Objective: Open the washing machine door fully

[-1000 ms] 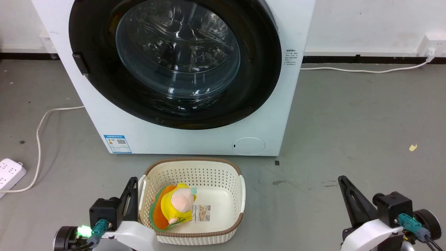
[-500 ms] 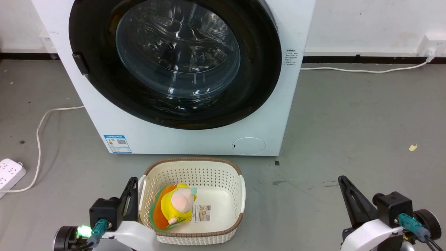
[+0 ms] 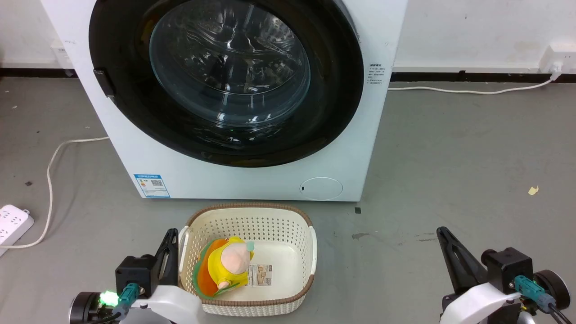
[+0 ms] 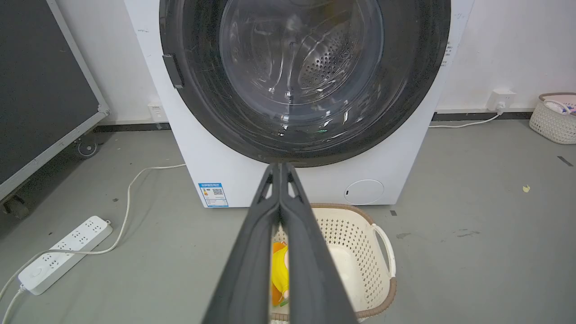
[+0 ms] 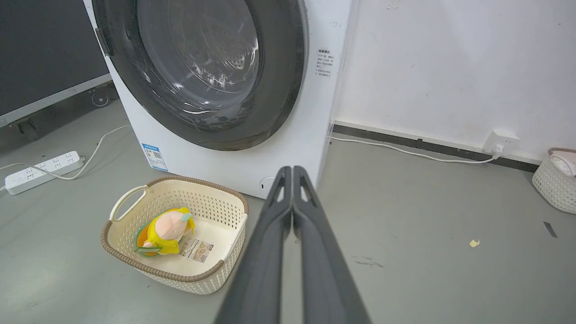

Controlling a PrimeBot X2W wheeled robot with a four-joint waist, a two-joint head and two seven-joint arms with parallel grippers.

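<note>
Ahead, we see the washing machine door (image 3: 225, 81) shut on the washing machine (image 3: 252, 182), whose blue label (image 3: 152, 185) is too small to read. Our left fingers (image 4: 249, 261) and right fingers (image 5: 267, 261) are clenched, empty.

Head camera up high, looking forward and steeply down: the washing machine (image 3: 243, 182) is close and fills the top, its upper part cropped. Grey floor sits below it, with the left tool (image 3: 171, 233) and right tool (image 3: 442, 230) in the bottom corners. The left wrist camera rides low and faces the machine nearly square-on, sighting along its own tool. The right wrist camera, also low, sits off to the machine's right and looks across at an angle, taking in the white wall (image 5: 450, 67) and wall socket (image 5: 500, 140). All three share the washing machine door (image 3: 333, 90), blue label (image 3: 152, 185), laundry basket (image 3: 312, 243) and power strip (image 3: 11, 222).
</note>
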